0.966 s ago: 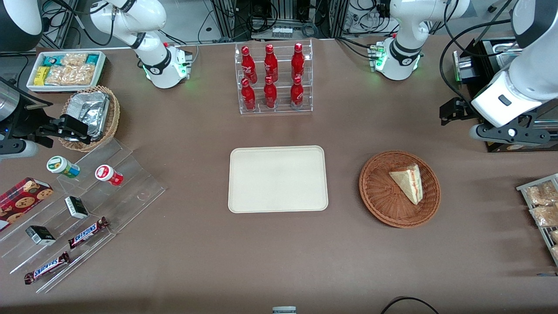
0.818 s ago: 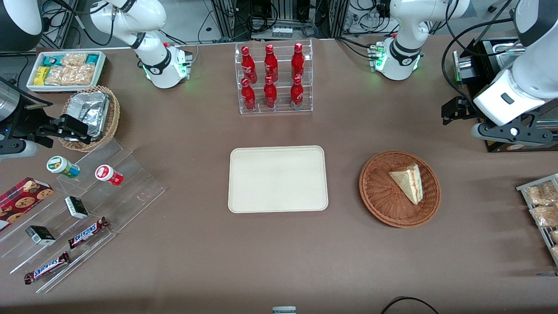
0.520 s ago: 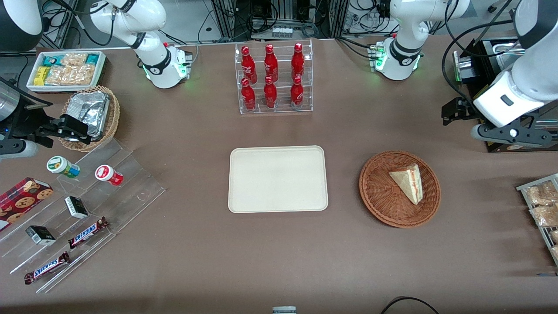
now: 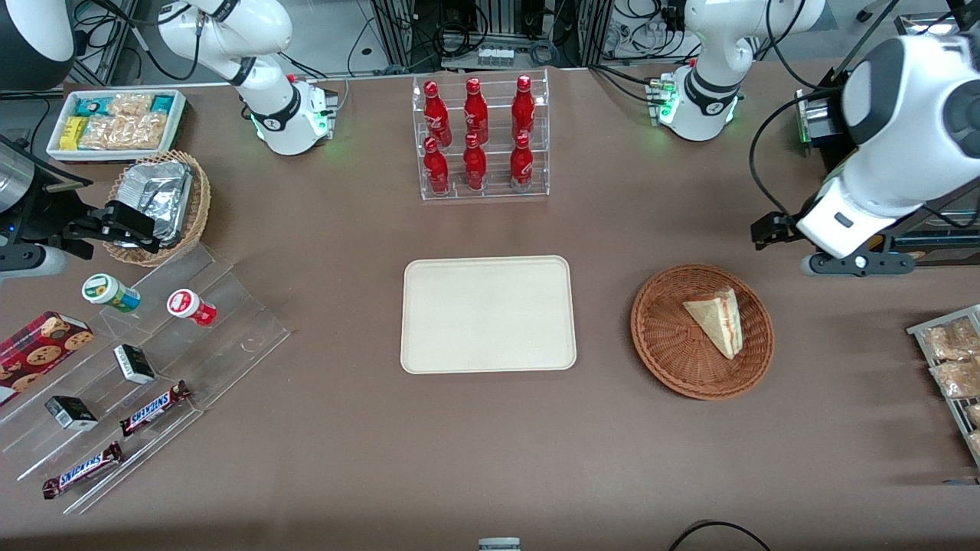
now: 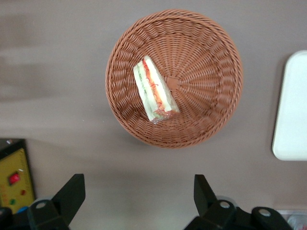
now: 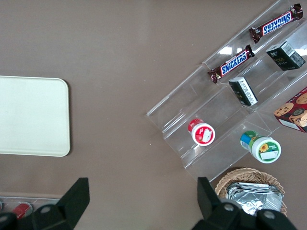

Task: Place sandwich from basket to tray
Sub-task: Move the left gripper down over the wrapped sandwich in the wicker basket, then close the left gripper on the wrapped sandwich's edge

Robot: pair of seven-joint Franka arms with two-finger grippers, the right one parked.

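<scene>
The sandwich (image 4: pixel 716 321), a white bread wedge with red and green filling, lies in the reddish-brown wicker basket (image 4: pixel 658 344). The cream tray (image 4: pixel 488 314) sits empty beside the basket, toward the parked arm's end. My left gripper (image 4: pixel 768 228) hangs above the table, a little farther from the front camera than the basket and toward the working arm's end. In the left wrist view the gripper (image 5: pixel 138 191) is open and empty, with the sandwich (image 5: pixel 153 93), the basket (image 5: pixel 206 72) and the tray's edge (image 5: pixel 292 105) all in sight.
A clear rack of red bottles (image 4: pixel 478 138) stands farther from the camera than the tray. A wire rack of snack bags (image 4: pixel 949 360) sits at the working arm's end. A tan basket of foil packets (image 4: pixel 157 203), a white bin (image 4: pixel 115 122) and an acrylic snack stand (image 4: pixel 153 367) lie toward the parked arm's end.
The left arm has swung in toward the basket. Its gripper has moved nearer to the front camera and closer to the basket. The sandwich, basket and tray have not moved.
</scene>
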